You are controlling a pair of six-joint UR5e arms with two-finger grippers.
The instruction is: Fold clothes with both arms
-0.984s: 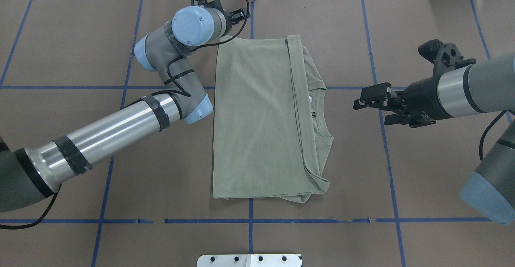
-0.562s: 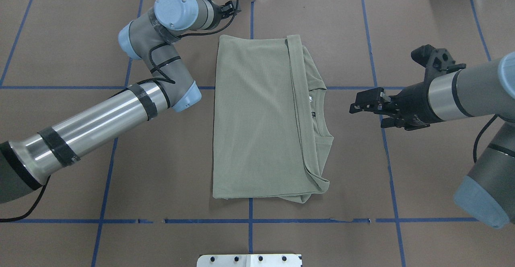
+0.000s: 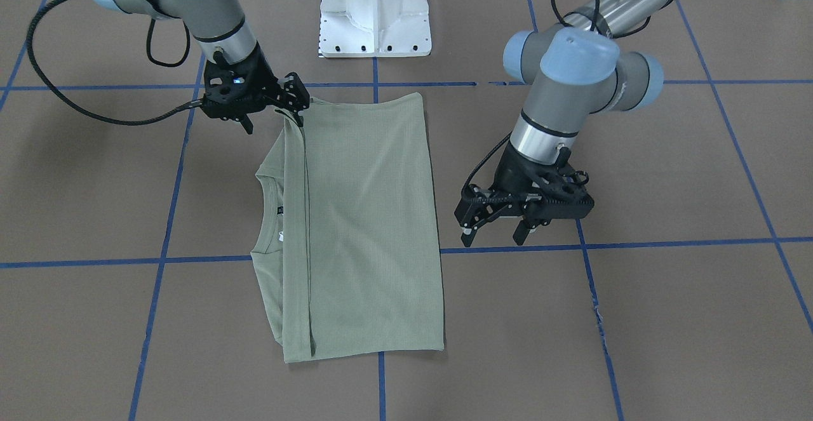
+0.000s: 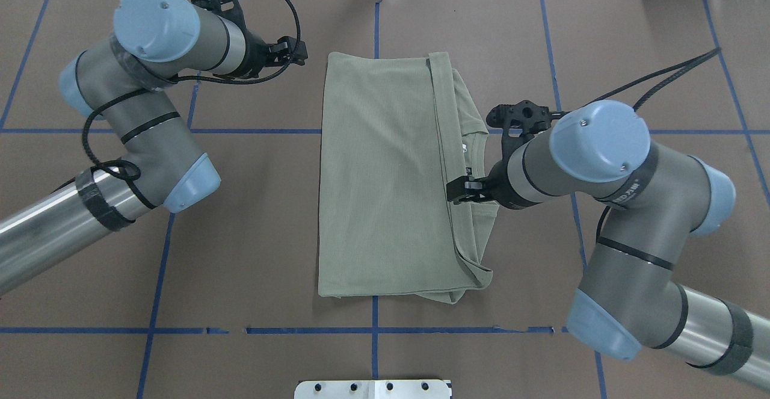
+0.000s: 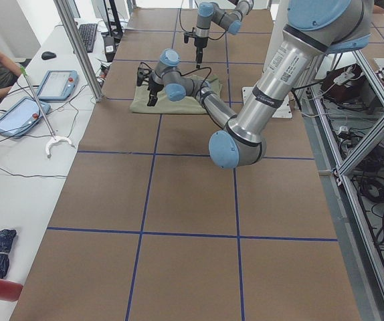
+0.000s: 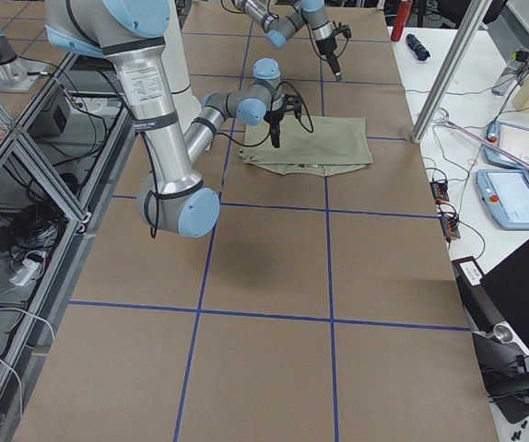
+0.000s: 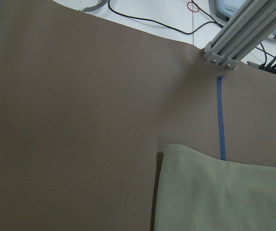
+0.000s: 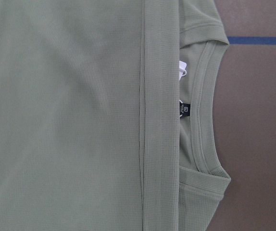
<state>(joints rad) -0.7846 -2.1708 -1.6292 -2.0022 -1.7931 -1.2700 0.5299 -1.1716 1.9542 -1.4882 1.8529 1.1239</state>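
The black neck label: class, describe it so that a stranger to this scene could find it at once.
On the brown table lies one folded green shirt. Follow its round collar to the inside of the neck. There sits the black label, a small dark square, unlike the white tag nearby.

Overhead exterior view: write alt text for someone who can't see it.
A sage-green shirt, partly folded, lies flat on a brown table with blue grid lines. The right gripper is over its collar side; the left gripper is beside its far left corner, off the cloth.
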